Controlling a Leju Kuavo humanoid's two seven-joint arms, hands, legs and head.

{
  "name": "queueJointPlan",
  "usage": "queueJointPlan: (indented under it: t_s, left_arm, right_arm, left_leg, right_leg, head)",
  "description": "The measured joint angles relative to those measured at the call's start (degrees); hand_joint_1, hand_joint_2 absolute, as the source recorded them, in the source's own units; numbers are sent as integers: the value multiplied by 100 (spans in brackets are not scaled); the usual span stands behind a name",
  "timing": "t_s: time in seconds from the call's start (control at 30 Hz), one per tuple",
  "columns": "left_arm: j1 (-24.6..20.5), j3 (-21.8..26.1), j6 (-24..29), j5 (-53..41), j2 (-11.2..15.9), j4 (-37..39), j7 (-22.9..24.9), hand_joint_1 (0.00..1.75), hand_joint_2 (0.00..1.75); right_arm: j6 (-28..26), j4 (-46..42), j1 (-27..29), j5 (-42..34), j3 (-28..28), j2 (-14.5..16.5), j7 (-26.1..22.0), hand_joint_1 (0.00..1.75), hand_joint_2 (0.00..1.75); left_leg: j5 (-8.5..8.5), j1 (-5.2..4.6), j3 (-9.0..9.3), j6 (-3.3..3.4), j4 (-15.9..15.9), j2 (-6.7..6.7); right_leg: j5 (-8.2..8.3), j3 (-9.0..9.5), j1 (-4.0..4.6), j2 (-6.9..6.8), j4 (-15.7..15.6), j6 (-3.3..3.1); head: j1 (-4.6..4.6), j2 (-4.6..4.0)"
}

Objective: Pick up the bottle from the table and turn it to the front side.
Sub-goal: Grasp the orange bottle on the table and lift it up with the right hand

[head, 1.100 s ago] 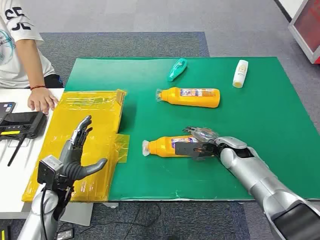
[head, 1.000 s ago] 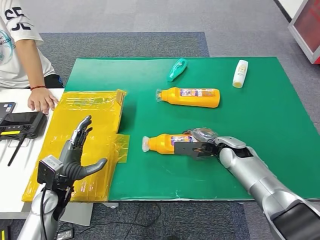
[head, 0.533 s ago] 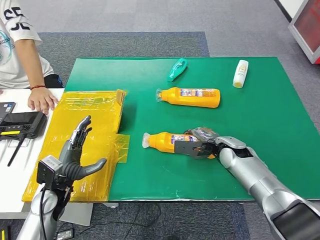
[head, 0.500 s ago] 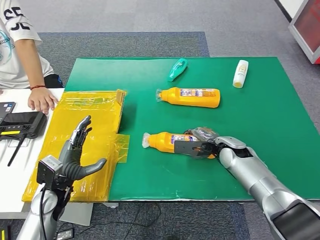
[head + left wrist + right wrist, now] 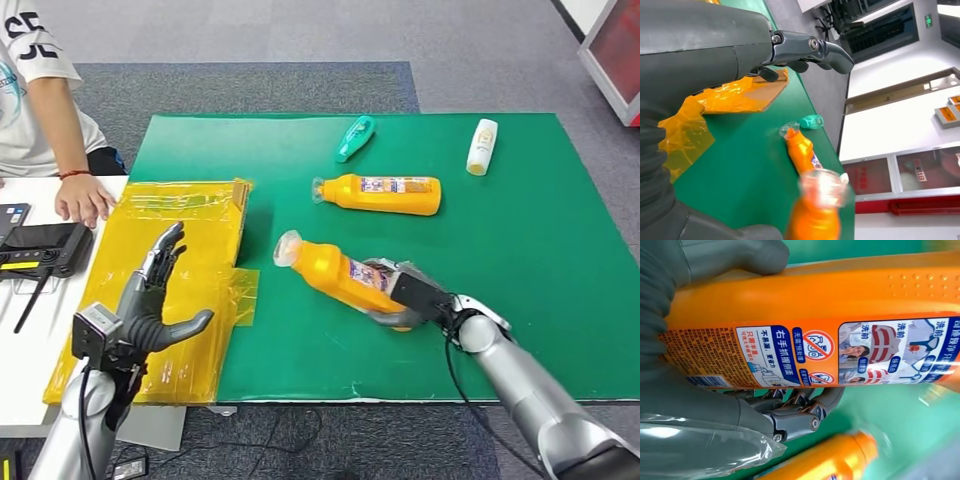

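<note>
Green mat [image 5: 528,250]: right robot hand [image 5: 411,295] grips tilted orange bottle [image 5: 340,275] mid-mat; left robot hand [image 5: 155,300] spread wide.

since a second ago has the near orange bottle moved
Yes. The near orange bottle, held by the right hand, has tilted, its cap end swinging toward the far orange bottle.

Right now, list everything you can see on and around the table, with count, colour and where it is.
held bottle: one, orange, in right hand, tilted above mat
second orange bottle: one, lying mid-mat
teal bottle: one, far edge
white bottle: one, far right
mat: one, green
yellow-taped box: one, left of mat
black device: one, white table
person's hand: one, white table
left hand: grey, open, over box
right hand: grips bottle
</note>
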Motion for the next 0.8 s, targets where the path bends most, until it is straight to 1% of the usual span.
queueJointPlan:
  t_s: [0.07, 0.23, 0.47, 0.63, 0.8]
  left_arm:
    - [-16, -20, 3, 17, 1, 26, -2, 0, 175]
    - [-14, -78, 44, 58, 1, 75, 1, 0, 175]
    - [40, -134, 56, 73, 1, 107, 44, 0, 175]
    - [91, -159, 44, 122, -2, 131, 50, 0, 175]
    - [90, -183, -121, 336, 0, 195, 51, 0, 175]
  right_arm:
    - [39, -160, 263, -246, -292, 61, -140, 175, 175]
    - [269, -481, 788, -713, -894, 275, -265, 175, 175]
    - [638, -751, 1185, -1276, -1506, 646, -273, 175, 175]
    - [1103, -817, 1353, -1786, -1814, 905, -283, 175, 175]
    - [1238, -856, 1418, -1868, -1889, 1092, -319, 175, 175]
  left_leg:
    - [-5, 0, -1, 1, 0, 0]
    - [-13, 0, -2, 0, 0, 0]
    - [-10, 0, -1, -2, 0, 0]
    - [-11, 0, 1, -3, 0, 1]
    - [-10, 0, 2, -4, 0, 1]
  right_leg:
    - [-4, -1, 0, 0, 0, 0]
    - [-9, -2, 0, 0, 0, -1]
    - [-10, -2, 0, 0, 1, -3]
    - [-10, -2, 0, 1, 0, -3]
    - [-11, -2, 0, 1, 1, -4]
  head:
    - [1, 0]
    - [0, 0]
    - [1, 0]
    - [0, 0]
    - [1, 0]
